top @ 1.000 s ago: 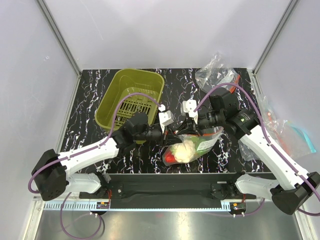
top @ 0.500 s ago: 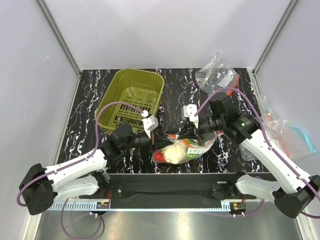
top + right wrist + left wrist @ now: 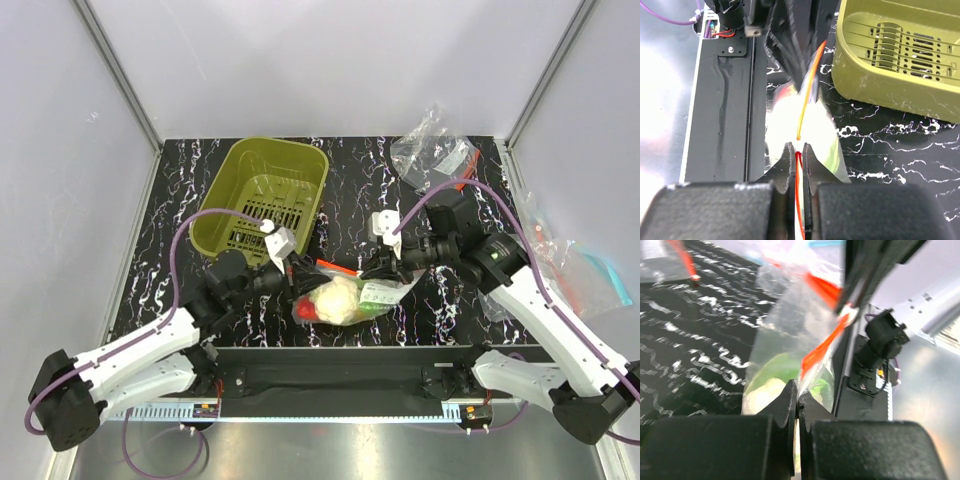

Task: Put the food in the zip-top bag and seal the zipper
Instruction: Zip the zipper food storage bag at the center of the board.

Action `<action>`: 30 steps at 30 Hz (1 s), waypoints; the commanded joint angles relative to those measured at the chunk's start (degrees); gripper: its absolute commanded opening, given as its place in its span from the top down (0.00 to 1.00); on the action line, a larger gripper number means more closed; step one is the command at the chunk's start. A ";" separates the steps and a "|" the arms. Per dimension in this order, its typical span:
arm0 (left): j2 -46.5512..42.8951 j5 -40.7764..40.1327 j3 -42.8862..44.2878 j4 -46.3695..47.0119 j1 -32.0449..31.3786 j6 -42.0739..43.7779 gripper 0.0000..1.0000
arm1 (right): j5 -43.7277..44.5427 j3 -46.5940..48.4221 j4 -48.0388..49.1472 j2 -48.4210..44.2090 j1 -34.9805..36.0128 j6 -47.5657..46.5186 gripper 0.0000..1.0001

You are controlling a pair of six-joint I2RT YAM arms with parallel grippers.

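The clear zip-top bag hangs between both grippers above the table's near middle. Inside it I see the food: a white cauliflower, a red tomato and green leafy pieces. Its red zipper runs along the top edge. My left gripper is shut on the bag's left end; in the left wrist view the jaws pinch the plastic just below the zipper. My right gripper is shut on the zipper's right end, which passes between its fingers.
The olive-green slotted basket stands at the back left, close behind the left gripper. Other clear bags lie at the back right and off the right table edge. The black base rail runs along the near edge.
The left gripper and the bag have moved left. The left arm has drawn back, and the bag now hangs in front of the basket.
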 commanded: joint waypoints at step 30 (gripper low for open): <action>-28.24 -34.41 -7.06 -30.02 5.15 -12.97 1.00 | 17.82 -11.61 -1.69 -16.02 -7.84 9.06 1.00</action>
